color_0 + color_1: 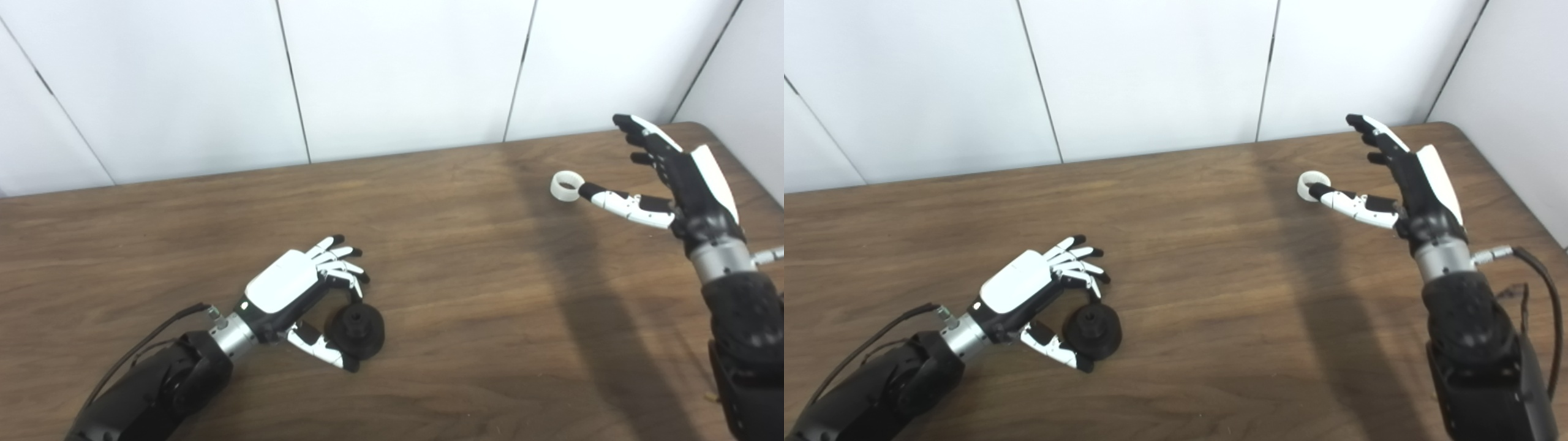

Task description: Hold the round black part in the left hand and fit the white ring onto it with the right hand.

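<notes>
The white ring [566, 185] lies on the worktop [429, 257] at about two o'clock from the middle of the scene, well apart from the round black part [356, 331], which sits at about seven o'clock; the ring looks thin-walled, stiff and very light, probably smooth plastic, so I judge it apt to skate or roll if nudged sideways; the safest hold would be a pinch across its outer wall from above, leaving the bore free for fitting.

The black part is a squat disc with a raised hub on top; it appears rigid and somewhat heavier than the ring, and its wide rim offers the better purchase, keeping the hub clear as the seat for the ring.

The left hand [300, 293] curls around that part, thumb along its near edge and fingers [343, 260] arched over the far side; they look spread and not yet clamped, the disc resting on the wood.

The right hand [686, 177] hovers at the ring's three o'clock, fingers splayed and holding nothing, its thumb tip just beside or touching the ring; which, I cannot tell.
</notes>
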Motion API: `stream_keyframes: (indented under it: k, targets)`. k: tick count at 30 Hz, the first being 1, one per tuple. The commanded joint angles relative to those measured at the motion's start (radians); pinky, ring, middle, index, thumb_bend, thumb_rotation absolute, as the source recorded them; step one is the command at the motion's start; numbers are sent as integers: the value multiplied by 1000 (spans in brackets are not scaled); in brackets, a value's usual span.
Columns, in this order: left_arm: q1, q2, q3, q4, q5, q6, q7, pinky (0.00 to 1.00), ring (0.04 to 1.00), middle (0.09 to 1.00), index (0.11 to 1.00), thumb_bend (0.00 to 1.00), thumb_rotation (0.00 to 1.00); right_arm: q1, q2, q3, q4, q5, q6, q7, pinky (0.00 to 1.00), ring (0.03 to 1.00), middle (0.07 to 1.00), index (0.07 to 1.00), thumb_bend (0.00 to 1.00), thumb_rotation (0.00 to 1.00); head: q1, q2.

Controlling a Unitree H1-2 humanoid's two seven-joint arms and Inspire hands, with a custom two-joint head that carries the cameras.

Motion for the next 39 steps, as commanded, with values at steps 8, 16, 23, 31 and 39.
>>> stream_keyframes:
  k: [8, 16, 23, 31, 39]
  targets:
    - [-12, 14, -10, -6, 9, -4, 0, 989, 901, 746, 482, 523, 48, -115, -136, 84, 145, -137, -38, 15, 728, 839, 852, 824, 649, 187, -31, -22]
    - [-15, 17, -19, 4, 14, -4, 16, 996, 903, 747, 482, 523, 48, -202, -189, 175, 287, -205, -93, 39, 747, 865, 851, 800, 696, 155, -66, -49]
    - [-20, 19, -29, 5, 8, -4, 33, 988, 894, 743, 482, 522, 48, -294, -221, 252, 385, -277, -100, 76, 767, 878, 854, 797, 750, 163, -96, -63]
    - [-8, 20, -24, -12, 16, -4, 32, 983, 889, 739, 482, 523, 48, -363, -231, 294, 462, -330, -102, 103, 798, 889, 857, 782, 739, 160, -117, -76]
    - [1, 23, -25, -19, 9, -4, 34, 986, 893, 741, 482, 523, 48, -408, -248, 326, 507, -355, -91, 143, 829, 893, 861, 785, 745, 184, -126, -88]
